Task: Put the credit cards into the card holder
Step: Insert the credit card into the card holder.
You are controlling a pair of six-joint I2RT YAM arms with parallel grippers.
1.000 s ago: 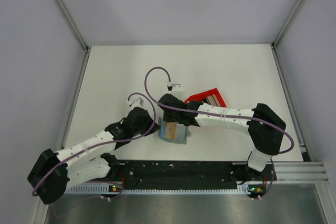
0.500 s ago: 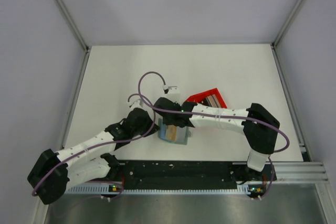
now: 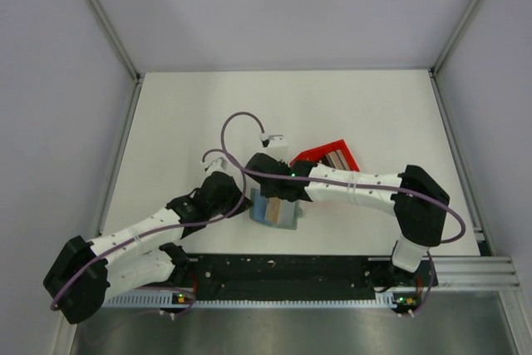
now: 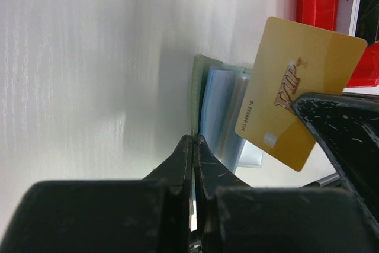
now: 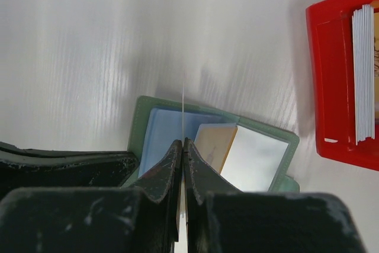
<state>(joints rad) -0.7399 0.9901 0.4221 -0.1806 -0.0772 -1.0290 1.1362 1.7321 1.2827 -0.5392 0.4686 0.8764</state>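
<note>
The card holder (image 3: 287, 216) lies open on the table, green rim (image 5: 137, 124) around pale blue pockets (image 5: 161, 134). A tan card (image 5: 214, 144) sits in a pocket beside a whitish panel (image 5: 258, 159). My left gripper (image 4: 194, 141) is shut on the holder's green left edge (image 4: 197, 93). My right gripper (image 5: 183, 142) is shut on a gold credit card (image 4: 301, 90), which it holds on edge just above the blue pockets; from its own wrist the card (image 5: 183, 108) shows as a thin line. From above, both grippers (image 3: 248, 202) (image 3: 270, 197) meet over the holder.
A red plastic bin (image 3: 330, 157) stands just behind and right of the holder, with whitish cards (image 5: 363, 69) upright inside it. The right arm (image 3: 357, 189) reaches across in front of the bin. A metal rail (image 3: 283, 276) runs along the near edge.
The right gripper with the gold card has shifted a little over the holder. The left gripper has stayed on the holder's edge.
</note>
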